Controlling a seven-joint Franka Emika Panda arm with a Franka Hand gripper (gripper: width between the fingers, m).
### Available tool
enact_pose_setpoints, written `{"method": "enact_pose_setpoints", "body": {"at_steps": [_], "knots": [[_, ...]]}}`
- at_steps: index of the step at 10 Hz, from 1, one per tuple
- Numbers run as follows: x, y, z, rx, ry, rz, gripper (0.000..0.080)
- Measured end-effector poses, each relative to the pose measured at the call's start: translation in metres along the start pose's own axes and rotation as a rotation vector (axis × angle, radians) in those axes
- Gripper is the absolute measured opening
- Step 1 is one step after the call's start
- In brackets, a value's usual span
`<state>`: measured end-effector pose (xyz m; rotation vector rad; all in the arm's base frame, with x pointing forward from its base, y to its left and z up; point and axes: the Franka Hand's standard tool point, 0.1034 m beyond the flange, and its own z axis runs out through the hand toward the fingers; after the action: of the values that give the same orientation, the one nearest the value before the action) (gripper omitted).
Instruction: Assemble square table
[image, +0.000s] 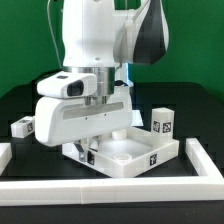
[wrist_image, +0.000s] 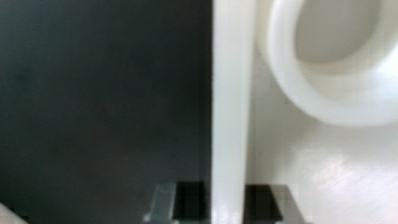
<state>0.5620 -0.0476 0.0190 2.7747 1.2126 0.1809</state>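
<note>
The end effector (wrist_image: 228, 202) is closed narrow on the raised rim of the large white plastic square tray-like tabletop (image: 130, 166) — a dark finger (wrist_image: 187, 200) is seen on each side of the thin wall. The tabletop lies flat on the black table (wrist_image: 107, 100), directly beneath the end effector. The round corner socket (wrist_image: 338, 60) just beside the grip is empty. Two small white tagged block legs are seen: one leg (image: 22, 126) loose, well apart from the end effector toward the exterior view's left, a second leg (image: 163, 122) fitted in the tabletop's corner toward the exterior view's right. One leg is seen fitted — the task is judged to be at an early stage, with every other leg left to be mounted.
</note>
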Motion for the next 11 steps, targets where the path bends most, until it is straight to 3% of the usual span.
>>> {"method": "enact_pose_setpoints", "body": {"at_steps": [3,5,6,9,11], "knots": [[0.004,0.004,-0.001,-0.013,-0.008,-0.19,0.0065],[0.048,0.006,0.002,-0.025,-0.002,-0.455,0.0067],[0.061,0.007,0.001,-0.03,0.004,-0.549,0.0068],[0.061,0.009,0.0,-0.04,-0.013,-0.764,0.0068],[0.074,-0.002,0.0,-0.039,-0.006,-0.743,0.0068]]}}
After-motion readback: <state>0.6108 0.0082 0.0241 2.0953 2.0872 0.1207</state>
